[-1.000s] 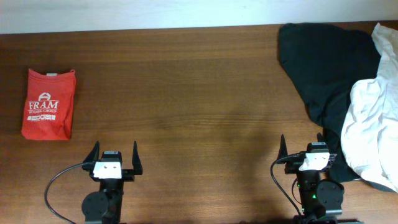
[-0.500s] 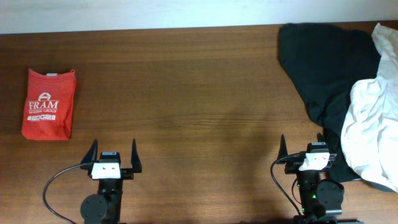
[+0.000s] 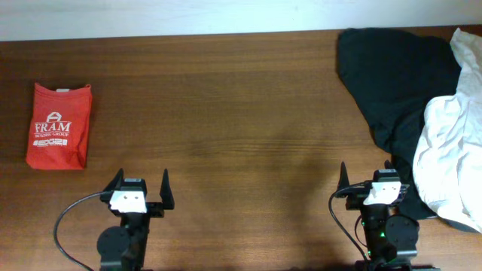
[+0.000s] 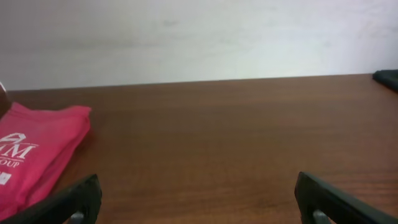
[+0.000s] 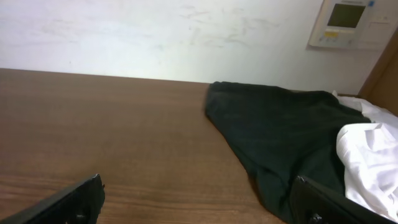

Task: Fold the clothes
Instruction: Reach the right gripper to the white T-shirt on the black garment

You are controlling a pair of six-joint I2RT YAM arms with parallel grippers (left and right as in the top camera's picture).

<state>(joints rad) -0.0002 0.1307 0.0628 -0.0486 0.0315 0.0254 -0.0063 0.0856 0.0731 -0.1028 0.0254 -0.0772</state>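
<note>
The white T-shirt (image 3: 450, 150) lies crumpled at the table's right edge, partly on top of a black garment; it also shows in the right wrist view (image 5: 370, 158). My left gripper (image 3: 140, 187) is open and empty at the front left, far from the shirt. Its fingertips (image 4: 81, 199) frame bare wood in the left wrist view. My right gripper (image 3: 367, 176) is open and empty at the front right, just left of the shirt, with one finger (image 5: 323, 202) over the black cloth. No green-and-yellow mark shows.
A big black garment (image 3: 395, 75) spreads over the back right corner, also in the right wrist view (image 5: 280, 130). A small red folded shirt printed "FRAM" (image 3: 59, 125) lies at the left, also in the left wrist view (image 4: 31, 155). The brown wooden table (image 3: 226, 113) ends at a white wall.
The left arm has not moved. The right arm and the garments have not moved.
</note>
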